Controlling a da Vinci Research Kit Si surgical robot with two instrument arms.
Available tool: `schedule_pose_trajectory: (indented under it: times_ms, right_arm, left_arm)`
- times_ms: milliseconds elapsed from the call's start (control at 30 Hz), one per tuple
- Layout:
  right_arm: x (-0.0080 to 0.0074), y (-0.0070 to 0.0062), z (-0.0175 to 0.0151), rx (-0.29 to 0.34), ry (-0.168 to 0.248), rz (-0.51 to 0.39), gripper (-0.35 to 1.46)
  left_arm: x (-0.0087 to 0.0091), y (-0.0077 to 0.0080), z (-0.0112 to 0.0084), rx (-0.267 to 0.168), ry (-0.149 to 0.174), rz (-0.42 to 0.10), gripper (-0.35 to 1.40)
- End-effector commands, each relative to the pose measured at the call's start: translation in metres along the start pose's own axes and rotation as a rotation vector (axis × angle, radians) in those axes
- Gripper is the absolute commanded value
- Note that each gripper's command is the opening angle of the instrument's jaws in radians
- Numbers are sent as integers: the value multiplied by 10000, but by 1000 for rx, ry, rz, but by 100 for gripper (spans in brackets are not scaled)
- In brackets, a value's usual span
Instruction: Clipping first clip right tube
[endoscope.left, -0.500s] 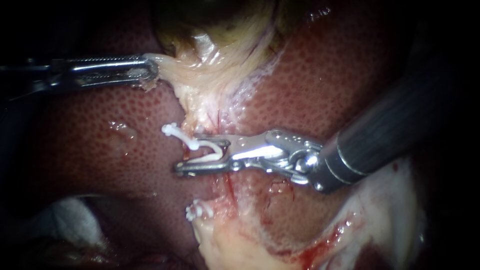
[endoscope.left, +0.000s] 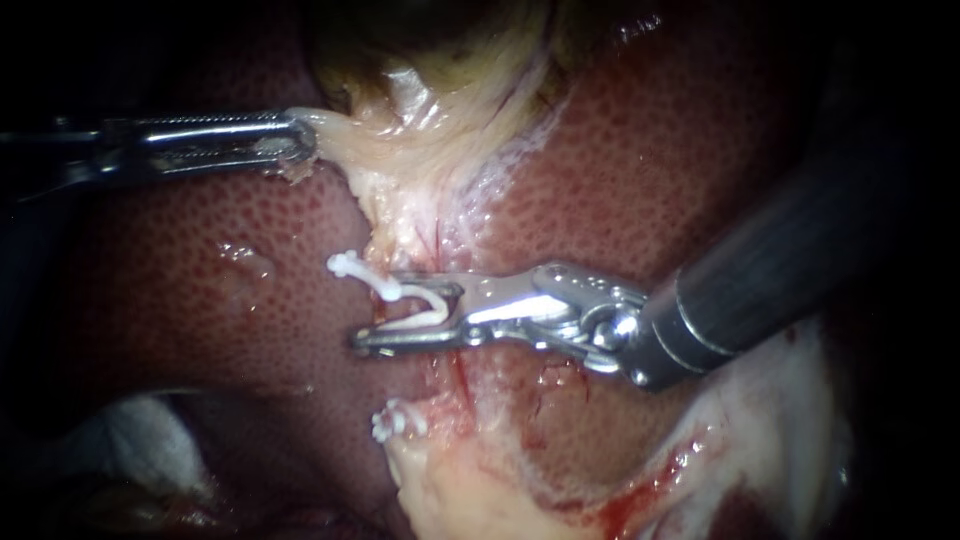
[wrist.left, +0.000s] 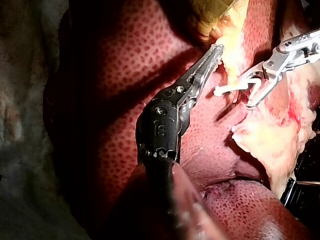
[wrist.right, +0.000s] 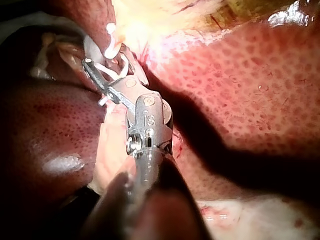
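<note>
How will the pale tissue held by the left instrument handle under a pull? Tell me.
Likely floppy: the pale tissue drapes in soft folds and stretches toward the left instrument. Probably slippery, since its surface glistens wet. Thin, stringy edges suggest it may tear if pulled hard.

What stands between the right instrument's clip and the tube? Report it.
A closed white clip does. The right instrument holds the open white clip right at the pale strand; the tube itself cannot be made out within it. The left instrument grips gallbladder tissue well away, and another clip sits lower, apart.
</note>
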Motion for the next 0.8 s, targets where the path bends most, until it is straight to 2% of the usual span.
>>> schedule_pose_trajectory:
  times_ms: [33, 267, 800]
  right_arm:
    - [0, 0, -1, 0, 0, -1, 49]
    - [-4, -2, -15, 8, -3, -3, 49]
    - [-9, -8, -80, 45, -17, -1, 49]
  left_arm:
    - [0, 0, -1, -1, 0, 0, -35]
    - [0, 0, -1, -1, 0, 0, -35]
    - [0, 0, -3, -2, 0, 0, -35]
